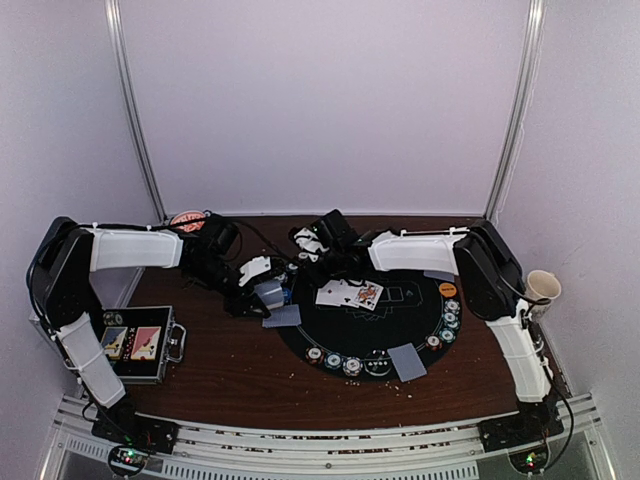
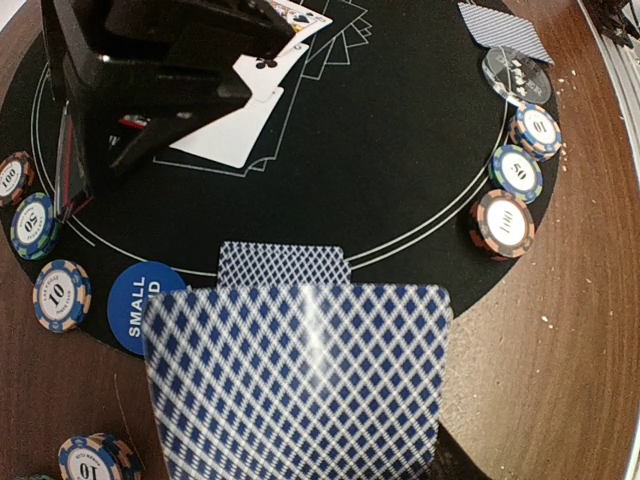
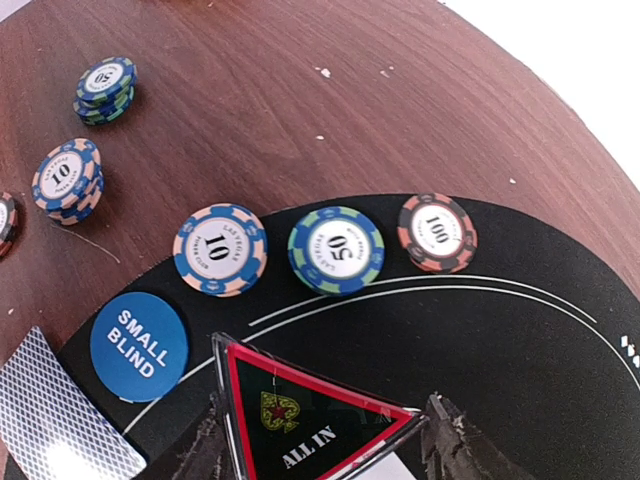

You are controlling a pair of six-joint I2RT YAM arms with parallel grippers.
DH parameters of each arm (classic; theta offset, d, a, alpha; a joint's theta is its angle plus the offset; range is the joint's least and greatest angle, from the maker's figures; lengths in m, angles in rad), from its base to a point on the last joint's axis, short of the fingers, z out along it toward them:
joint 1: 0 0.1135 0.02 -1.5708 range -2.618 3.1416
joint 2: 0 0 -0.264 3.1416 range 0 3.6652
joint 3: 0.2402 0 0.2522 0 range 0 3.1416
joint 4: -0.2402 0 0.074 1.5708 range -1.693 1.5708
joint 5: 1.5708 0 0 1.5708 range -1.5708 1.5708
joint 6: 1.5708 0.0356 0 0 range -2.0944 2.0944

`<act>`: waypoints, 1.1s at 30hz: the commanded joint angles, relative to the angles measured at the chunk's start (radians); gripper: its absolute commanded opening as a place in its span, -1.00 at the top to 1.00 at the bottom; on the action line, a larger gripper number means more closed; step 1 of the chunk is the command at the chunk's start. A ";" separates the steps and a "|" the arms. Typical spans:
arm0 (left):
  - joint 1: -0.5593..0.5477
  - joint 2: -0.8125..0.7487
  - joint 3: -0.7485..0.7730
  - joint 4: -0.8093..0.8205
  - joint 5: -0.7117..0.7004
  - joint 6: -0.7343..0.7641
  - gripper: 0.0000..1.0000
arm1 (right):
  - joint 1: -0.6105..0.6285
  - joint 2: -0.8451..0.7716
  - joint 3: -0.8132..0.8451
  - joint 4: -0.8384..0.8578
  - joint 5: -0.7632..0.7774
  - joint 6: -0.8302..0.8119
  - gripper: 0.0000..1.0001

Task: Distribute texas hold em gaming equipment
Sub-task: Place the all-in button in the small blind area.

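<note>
Risk: both arms crowd the left edge of the black mat, so the right gripper, pinching the ALL IN marker, could knock the SMALL BLIND button just beside it or bump the left gripper. The latter's narrow hold on the card stack could let cards slide. The left arm reaches in over the table's left side, the right stretches across the mat, both wrists pitched down.
</note>
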 commanded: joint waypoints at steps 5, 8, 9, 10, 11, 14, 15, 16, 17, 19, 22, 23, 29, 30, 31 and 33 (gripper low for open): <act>0.002 -0.021 0.011 0.019 0.017 0.007 0.04 | 0.019 0.042 0.056 -0.008 0.007 -0.020 -0.04; 0.001 -0.020 0.011 0.019 0.016 0.007 0.04 | 0.021 0.052 0.063 -0.007 0.006 -0.017 -0.04; 0.000 -0.020 0.011 0.019 0.017 0.006 0.04 | 0.021 0.055 0.066 -0.007 0.006 -0.018 -0.04; 0.001 -0.020 0.011 0.019 0.018 0.006 0.04 | 0.022 0.057 0.068 -0.006 0.006 -0.018 -0.04; 0.000 -0.020 0.011 0.018 0.017 0.006 0.04 | 0.023 0.061 0.070 -0.006 0.004 -0.019 -0.05; 0.000 -0.020 0.011 0.019 0.018 0.007 0.04 | 0.026 0.073 0.080 -0.008 0.002 -0.016 -0.05; 0.001 -0.019 0.011 0.020 0.017 0.007 0.04 | 0.026 0.077 0.084 -0.009 0.002 -0.016 -0.06; 0.002 -0.020 0.011 0.019 0.019 0.006 0.04 | 0.027 0.080 0.087 -0.011 0.005 -0.016 -0.06; 0.002 -0.020 0.011 0.019 0.019 0.006 0.04 | 0.027 0.083 0.088 -0.011 0.004 -0.015 -0.06; 0.001 -0.019 0.011 0.019 0.018 0.006 0.04 | 0.028 0.087 0.090 -0.011 0.002 -0.015 -0.07; 0.000 -0.020 0.011 0.019 0.019 0.006 0.04 | 0.030 0.094 0.094 -0.019 0.000 -0.017 -0.09; 0.001 -0.020 0.011 0.019 0.019 0.006 0.04 | 0.030 0.096 0.095 -0.020 0.000 -0.016 -0.09; 0.000 -0.018 0.013 0.018 0.019 0.006 0.04 | 0.032 0.100 0.097 -0.022 -0.018 -0.015 -0.16; 0.000 -0.017 0.013 0.019 0.017 0.006 0.04 | 0.033 0.101 0.100 -0.024 -0.021 -0.014 -0.20; 0.001 -0.016 0.013 0.019 0.018 0.006 0.04 | 0.033 0.101 0.103 -0.028 -0.023 -0.012 -0.24; 0.001 -0.017 0.013 0.019 0.017 0.006 0.04 | 0.034 0.100 0.111 -0.037 -0.026 -0.006 -0.36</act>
